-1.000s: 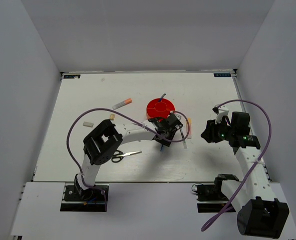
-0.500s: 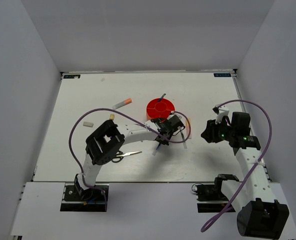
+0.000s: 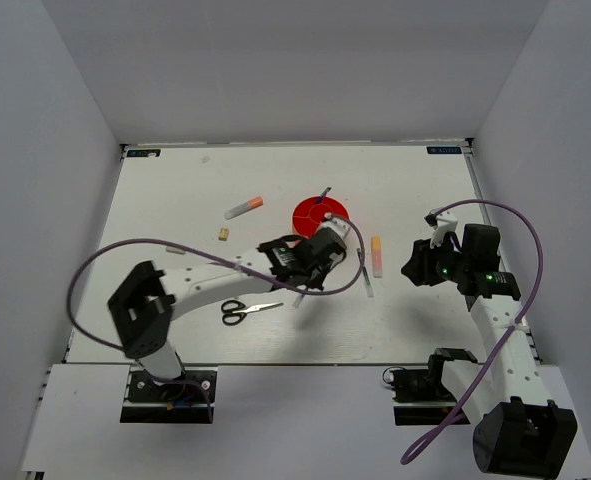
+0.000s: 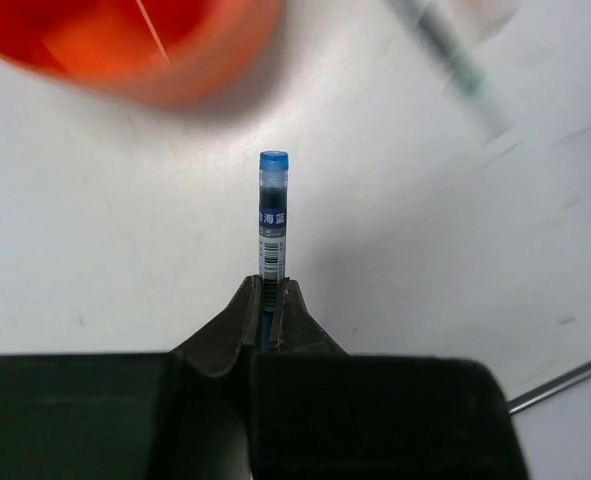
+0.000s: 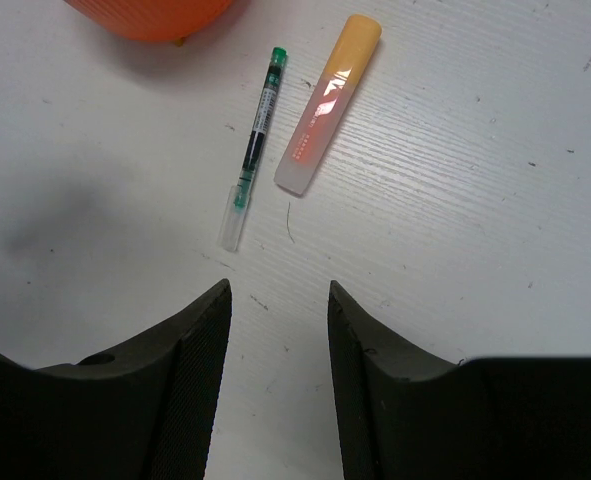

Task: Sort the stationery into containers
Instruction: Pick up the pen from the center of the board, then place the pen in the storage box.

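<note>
Left wrist view: left end effector (image 4: 268,292) clamped on blue-capped pen (image 4: 273,205); right end effector (image 5: 278,300) apart.

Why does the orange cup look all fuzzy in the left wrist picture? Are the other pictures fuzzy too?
Left wrist view: the orange cup and the green pen are smeared, while the blue-capped pen pinched in the jaws is sharp. Right wrist view: that green pen and the highlighter look crisp. Top view: the left arm is blurred, the rest is sharp.
</note>
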Action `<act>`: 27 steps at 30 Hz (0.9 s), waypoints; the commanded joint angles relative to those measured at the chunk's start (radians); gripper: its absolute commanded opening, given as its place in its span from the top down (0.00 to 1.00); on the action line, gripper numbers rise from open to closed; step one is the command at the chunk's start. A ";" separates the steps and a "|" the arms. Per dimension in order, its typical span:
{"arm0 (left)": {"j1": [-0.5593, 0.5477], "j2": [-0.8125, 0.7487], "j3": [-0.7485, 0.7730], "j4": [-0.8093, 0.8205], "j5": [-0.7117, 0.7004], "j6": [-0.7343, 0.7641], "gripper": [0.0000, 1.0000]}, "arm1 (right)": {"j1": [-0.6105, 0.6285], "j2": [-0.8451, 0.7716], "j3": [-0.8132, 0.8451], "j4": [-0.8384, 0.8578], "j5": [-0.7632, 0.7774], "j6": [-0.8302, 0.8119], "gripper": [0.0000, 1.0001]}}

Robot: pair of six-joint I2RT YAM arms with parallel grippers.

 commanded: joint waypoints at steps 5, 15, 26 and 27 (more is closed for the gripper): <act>0.158 -0.348 -0.264 0.536 -0.038 0.103 1.00 | 0.000 -0.012 0.029 0.000 -0.003 0.011 0.53; 0.269 -0.225 -0.286 1.114 -0.058 0.224 1.00 | -0.002 -0.010 0.026 0.005 -0.012 0.011 0.53; 0.264 -0.073 -0.236 1.199 -0.160 0.250 1.00 | 0.000 -0.004 0.023 0.007 -0.012 0.008 0.53; 0.263 -0.050 -0.237 1.212 -0.166 0.247 1.00 | 0.001 -0.004 0.025 0.005 -0.012 0.008 0.53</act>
